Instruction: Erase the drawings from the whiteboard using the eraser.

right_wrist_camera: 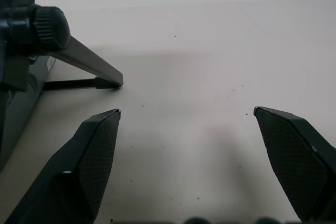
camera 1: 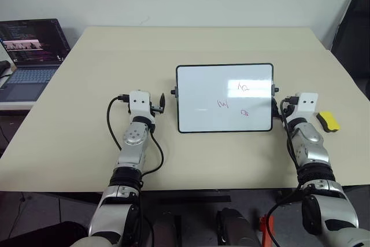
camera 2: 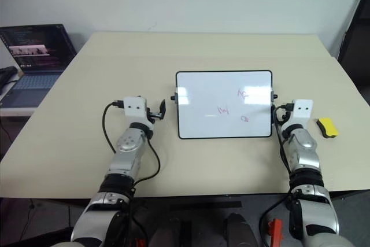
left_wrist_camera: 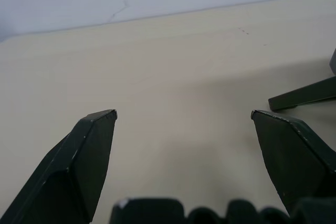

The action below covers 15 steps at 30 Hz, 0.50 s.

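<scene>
nothing is gripped yet: both the left pincer and right pincer gape wide and empty. the small yellow oblong eraser lies on the beige worktop, just right of the right pincer, beside the black-framed glossy whiteboard with red scribbled drawings. next, i judge, the right pincer must swing over the eraser and close.

Even overhead light is washing the tabletop, glare streaking the whiteboard; soft shadows pooling beneath it.
</scene>
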Motion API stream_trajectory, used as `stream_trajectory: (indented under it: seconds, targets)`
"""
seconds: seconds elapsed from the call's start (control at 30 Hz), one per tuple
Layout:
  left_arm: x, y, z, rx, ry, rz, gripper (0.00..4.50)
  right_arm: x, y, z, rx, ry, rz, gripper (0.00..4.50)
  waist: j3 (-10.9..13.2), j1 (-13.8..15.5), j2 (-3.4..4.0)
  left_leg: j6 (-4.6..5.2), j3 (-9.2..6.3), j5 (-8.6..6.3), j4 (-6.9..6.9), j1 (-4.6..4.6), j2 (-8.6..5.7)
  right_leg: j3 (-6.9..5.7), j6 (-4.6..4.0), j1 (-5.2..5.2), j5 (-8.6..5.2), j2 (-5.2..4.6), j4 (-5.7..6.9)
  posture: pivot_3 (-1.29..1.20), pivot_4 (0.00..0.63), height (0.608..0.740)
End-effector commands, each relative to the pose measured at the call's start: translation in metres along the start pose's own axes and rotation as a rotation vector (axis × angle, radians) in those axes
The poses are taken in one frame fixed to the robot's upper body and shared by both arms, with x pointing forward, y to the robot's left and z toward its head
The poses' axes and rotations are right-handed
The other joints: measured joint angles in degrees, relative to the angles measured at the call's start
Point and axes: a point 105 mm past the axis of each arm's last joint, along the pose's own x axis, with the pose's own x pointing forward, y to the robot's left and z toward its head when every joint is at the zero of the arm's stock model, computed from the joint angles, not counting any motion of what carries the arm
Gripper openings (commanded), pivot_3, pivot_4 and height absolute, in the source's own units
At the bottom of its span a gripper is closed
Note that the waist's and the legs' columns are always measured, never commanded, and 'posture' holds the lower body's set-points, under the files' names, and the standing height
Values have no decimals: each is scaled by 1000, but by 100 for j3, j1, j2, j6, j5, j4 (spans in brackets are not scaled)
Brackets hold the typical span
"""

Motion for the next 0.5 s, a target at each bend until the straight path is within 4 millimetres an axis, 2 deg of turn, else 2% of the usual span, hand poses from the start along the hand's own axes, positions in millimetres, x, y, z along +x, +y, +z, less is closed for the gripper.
stream_trajectory:
  seconds: [0.03, 0.2, 0.3, 0.43, 0.5]
  targets:
    - [4, -2, 11, -1, -42, -5, 4500, 2, -3, 17, -6, -57, -14, 4457, 0, -2, 0, 0, 0, 0, 0, 0, 0, 0, 0, 0, 0, 0, 0, 0, 150, 740]
    - [7, 7, 18, -19, -53, -12, 4500, 3, -7, 23, -6, -65, -11, 4457, 0, -3, 0, 0, 0, 0, 0, 0, 0, 0, 0, 0, 0, 1, 0, 0, 150, 740]
    - [3, 24, 38, -25, -118, -109, 4500, -1, -14, 36, -19, -76, 22, 4457, 0, -17, 0, 0, 0, 0, -1, -3, 0, 0, 0, -5, 0, 1, 1, 0, 150, 740]
    - [-11, 26, 61, -31, -120, -353, 4500, -11, -32, 50, -27, -65, 49, 4457, 0, -29, 1, 0, -1, 0, -5, -5, 1, -2, 0, -9, 0, 1, 1, 0, 150, 740]
    - [-27, 25, 81, -7, -97, -543, 4500, -19, -45, 63, -28, -55, 76, 4457, 1, -34, 1, 0, -1, 0, -5, -6, 1, -2, 0, -8, 0, 0, -1, 0, 150, 740]
